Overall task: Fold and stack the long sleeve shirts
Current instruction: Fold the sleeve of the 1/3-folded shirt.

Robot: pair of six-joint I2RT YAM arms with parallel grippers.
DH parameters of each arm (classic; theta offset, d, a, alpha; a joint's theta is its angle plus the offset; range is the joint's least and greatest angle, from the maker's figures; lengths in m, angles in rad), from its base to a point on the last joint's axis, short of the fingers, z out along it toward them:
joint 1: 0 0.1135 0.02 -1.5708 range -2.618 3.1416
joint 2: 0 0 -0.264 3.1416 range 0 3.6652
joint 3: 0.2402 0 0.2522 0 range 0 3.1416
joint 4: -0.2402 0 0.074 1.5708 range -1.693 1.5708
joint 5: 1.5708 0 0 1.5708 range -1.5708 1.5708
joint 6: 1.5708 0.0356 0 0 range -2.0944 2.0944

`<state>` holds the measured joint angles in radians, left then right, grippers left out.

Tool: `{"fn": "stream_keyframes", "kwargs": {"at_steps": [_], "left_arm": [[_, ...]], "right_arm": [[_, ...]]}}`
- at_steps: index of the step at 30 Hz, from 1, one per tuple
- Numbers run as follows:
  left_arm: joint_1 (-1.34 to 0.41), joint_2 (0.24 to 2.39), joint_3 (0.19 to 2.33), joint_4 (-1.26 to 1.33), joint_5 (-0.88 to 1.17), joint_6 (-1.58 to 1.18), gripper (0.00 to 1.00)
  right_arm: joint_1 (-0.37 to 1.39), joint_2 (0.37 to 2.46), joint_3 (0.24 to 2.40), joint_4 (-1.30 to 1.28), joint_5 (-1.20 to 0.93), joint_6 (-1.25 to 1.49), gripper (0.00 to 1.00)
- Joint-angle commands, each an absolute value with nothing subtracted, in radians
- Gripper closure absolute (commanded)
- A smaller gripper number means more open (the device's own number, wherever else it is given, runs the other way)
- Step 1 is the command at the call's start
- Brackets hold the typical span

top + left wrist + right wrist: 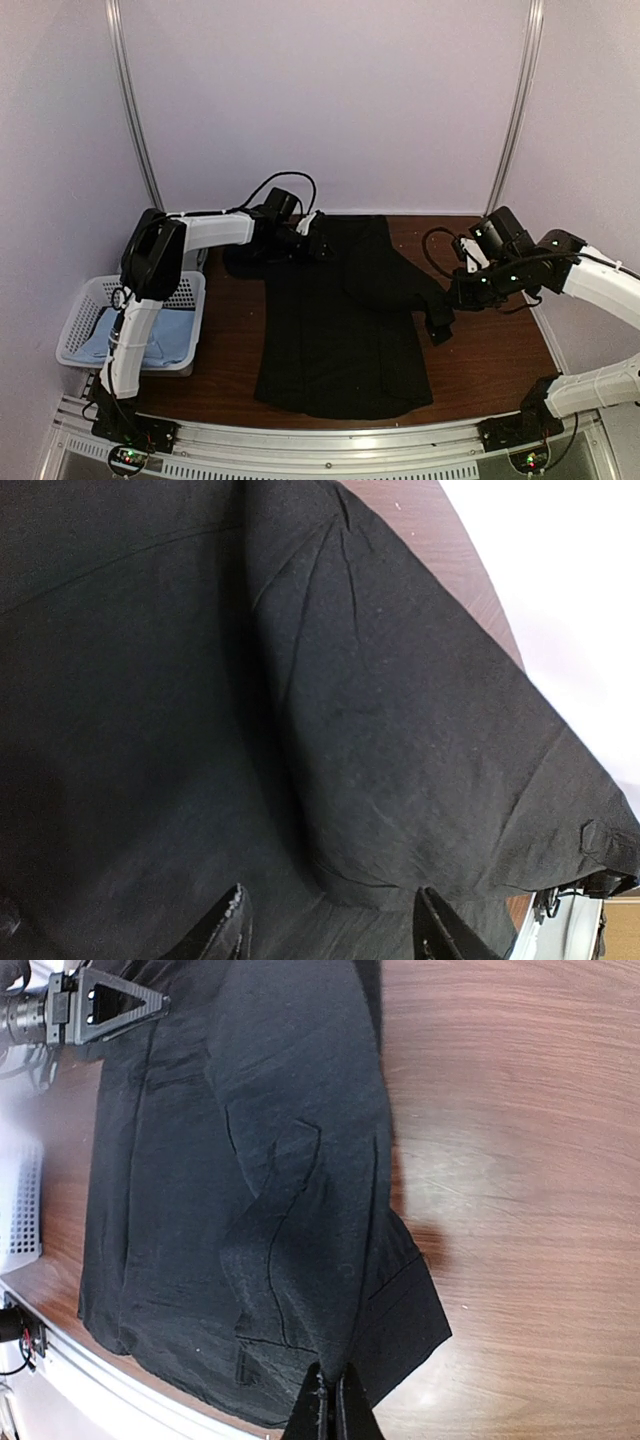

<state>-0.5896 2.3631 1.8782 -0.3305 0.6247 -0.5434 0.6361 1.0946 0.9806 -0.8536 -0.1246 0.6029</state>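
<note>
Black shirt (340, 330) lies spread mid-table (490, 350), hem toward me, collar end at the far side. Mostly flat, some creases.

Left gripper (318, 245) is at the far left shoulder of the shirt. In the left wrist view the left gripper (332, 900) has its jaws part-way apart, and a fold edge of the black shirt (300, 730) sits between the fingertips (235, 910). I see nothing pinched there. A strip of table (440, 530) shows at the top right.

Right gripper (447, 305) is at the right side of the shirt, off its body, and holds the sleeve (415, 290) near the cuff. The cuff end hangs just below the fingers. In the right wrist view the right gripper (330, 1390) has its jaws closed tight on the cloth, and the sleeve (300, 1210) runs up from them across the black shirt (150, 1190). Bare table (520, 1160) is to the right, and the left gripper (120, 1005) shows at the top left.

Basket (80, 310) sits at the left table edge, well apart from the black shirt. The blue shirt (150, 335) lies inside it. The basket (20, 1200) also shows at the left of the right wrist view.
</note>
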Motion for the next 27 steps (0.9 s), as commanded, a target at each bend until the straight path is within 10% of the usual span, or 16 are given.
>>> {"fn": "stream_keyframes", "kwargs": {"at_steps": [1,27], "left_arm": [[-0.611,2.433,1.957,-0.299,0.671,-0.555,0.43],[-0.649,2.611,2.124,-0.087,0.631,-0.654,0.42]], "right_arm": [[0.615,1.051,0.996,-0.943,-0.041,0.639,1.00],[0.609,1.087,1.018,-0.923,-0.059,0.616,1.00]]}}
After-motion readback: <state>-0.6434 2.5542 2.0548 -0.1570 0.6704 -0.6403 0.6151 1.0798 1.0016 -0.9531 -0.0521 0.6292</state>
